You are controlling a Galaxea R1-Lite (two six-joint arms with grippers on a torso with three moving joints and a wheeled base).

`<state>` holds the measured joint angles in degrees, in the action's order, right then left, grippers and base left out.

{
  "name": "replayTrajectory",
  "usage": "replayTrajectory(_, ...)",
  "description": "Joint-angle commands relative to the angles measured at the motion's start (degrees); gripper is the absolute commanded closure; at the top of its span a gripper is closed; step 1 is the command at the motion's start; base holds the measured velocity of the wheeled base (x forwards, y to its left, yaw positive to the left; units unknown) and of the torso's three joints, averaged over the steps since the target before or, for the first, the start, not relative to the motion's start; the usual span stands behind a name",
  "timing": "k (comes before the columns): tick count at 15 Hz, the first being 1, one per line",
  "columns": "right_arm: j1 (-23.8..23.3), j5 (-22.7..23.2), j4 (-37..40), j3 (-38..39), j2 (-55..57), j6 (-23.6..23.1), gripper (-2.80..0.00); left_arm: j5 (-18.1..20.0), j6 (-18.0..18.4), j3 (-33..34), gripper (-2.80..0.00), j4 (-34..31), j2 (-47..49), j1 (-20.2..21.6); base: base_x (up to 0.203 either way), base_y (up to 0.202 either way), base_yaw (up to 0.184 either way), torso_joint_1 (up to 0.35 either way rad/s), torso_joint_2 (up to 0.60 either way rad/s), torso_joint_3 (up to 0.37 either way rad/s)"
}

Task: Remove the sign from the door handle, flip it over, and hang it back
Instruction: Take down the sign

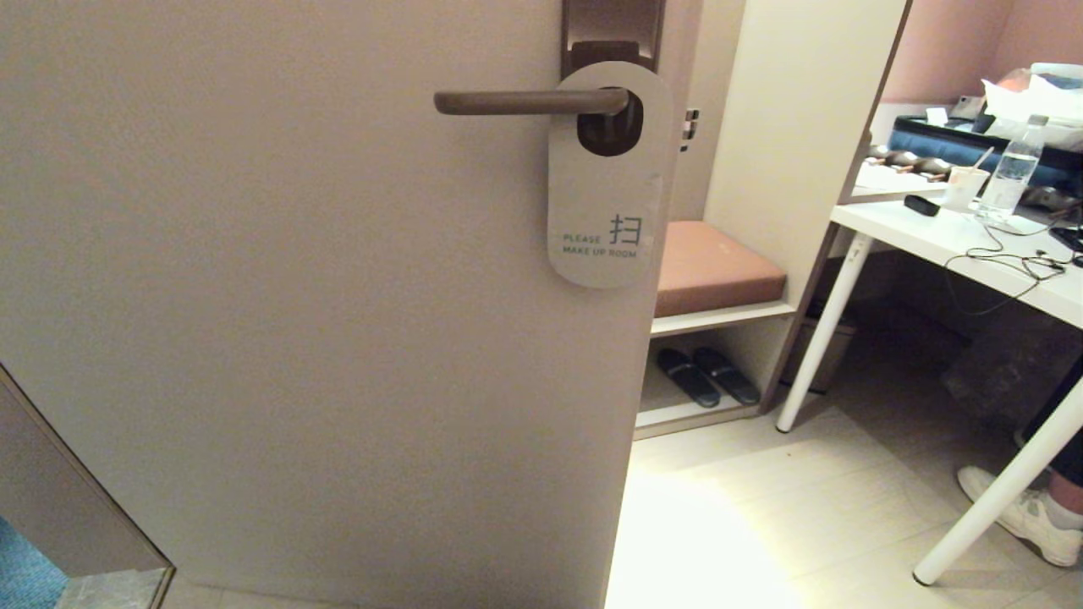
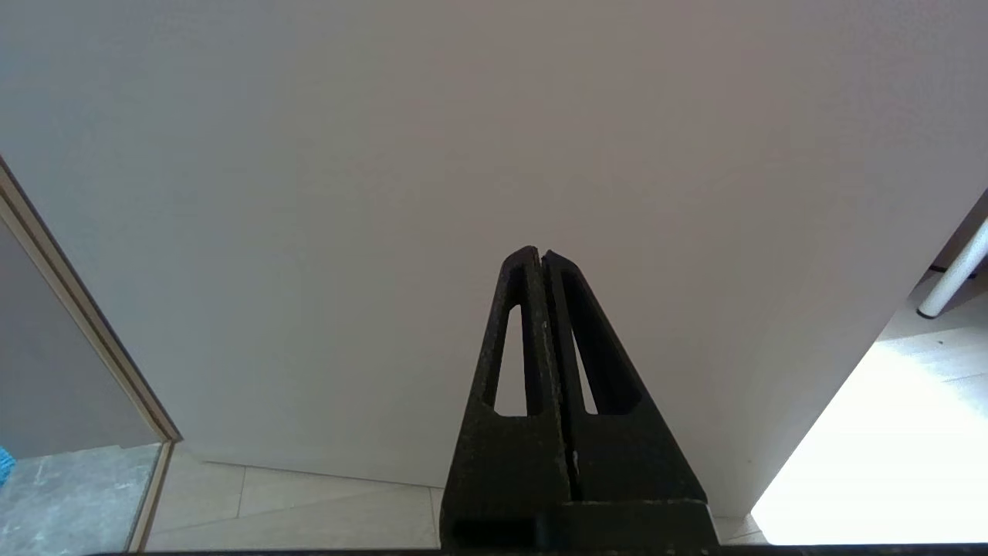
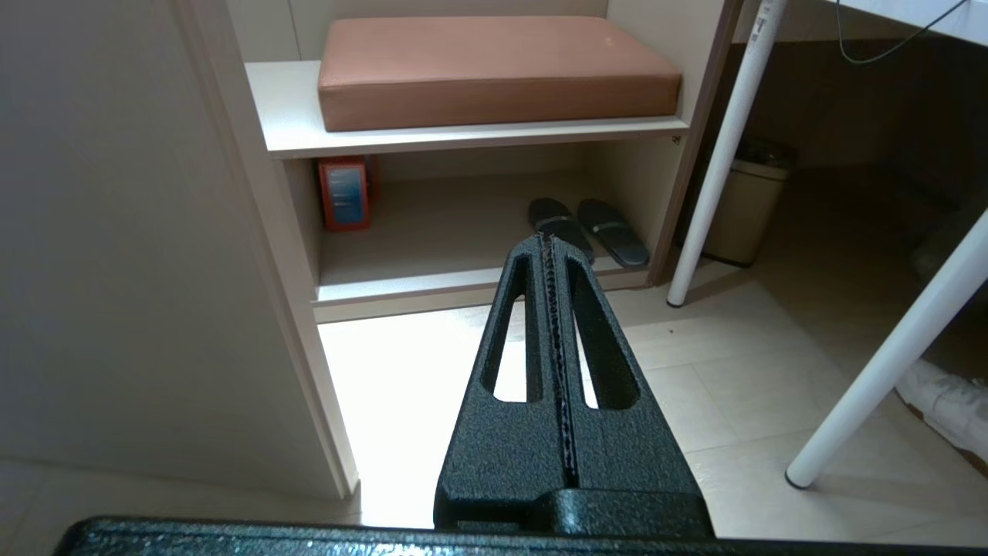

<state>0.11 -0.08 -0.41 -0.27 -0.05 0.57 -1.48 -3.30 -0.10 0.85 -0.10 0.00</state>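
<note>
My left gripper (image 2: 538, 253) has its fingers pressed together on nothing, pointed at the blank face of the door (image 2: 463, 154) low down, well below the hardware; I judge it parked, since nothing there needs holding. My right gripper (image 3: 549, 241) is likewise closed and empty, aimed down past the door's edge toward the slippers (image 3: 590, 226) on the low shelf under the cushion (image 3: 494, 66). Neither arm shows in my head view, so both sit well clear of the work.

The sign (image 1: 607, 173) hangs by its big hole on the door handle (image 1: 529, 101), close in against the backplate (image 1: 611, 30), off-white "PLEASE MAKE UP ROOM" side facing me. It hangs plumb and flat against the door. To lift it off I reckon I must slide it along the lever toward the free tip, so the right gripper seems the handier one. A white desk (image 1: 956, 241) stands off to the right.
</note>
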Motion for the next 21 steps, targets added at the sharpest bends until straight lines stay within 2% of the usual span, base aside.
replayTrajectory(1,0.05,-0.01,0.19,-1.19,0.17,-0.06,0.0,-0.02,-0.05,0.01,0.0,0.03,0.1,0.08,0.0,0.0,0.0,0.0,0.0,0.0)
replayTrajectory(6,0.07,0.47,8.5,-13.54,6.97,-0.09,0.0,-0.02,-0.04,0.01,0.0,0.03,0.1,0.0,0.0,0.0,0.0,0.0,0.0,0.0)
replayTrajectory(8,0.04,-0.26,8.7,-19.26,14.38,-0.12,0.0,-0.02,-0.04,0.01,0.0,0.03,0.1,0.0,0.0,0.0,0.0,0.0,0.0,0.0)
replayTrajectory(14,-0.05,-2.24,8.75,-42.97,38.72,0.14,0.0,-0.02,-0.04,0.01,0.0,0.03,0.1,0.0,0.0,0.0,0.0,0.0,0.0,0.0)
replayTrajectory(18,-0.09,-3.83,8.76,-52.89,51.93,0.67,0.0,-0.02,-0.04,0.01,0.0,0.03,0.1,0.03,0.0,0.0,0.0,0.0,0.0,0.0)
replayTrajectory(21,-0.11,0.0,8.76,-58.54,59.84,4.69,0.0,-0.02,-0.04,0.01,0.0,0.03,0.1,0.0,0.0,0.0,0.0,0.0,0.0,0.0)
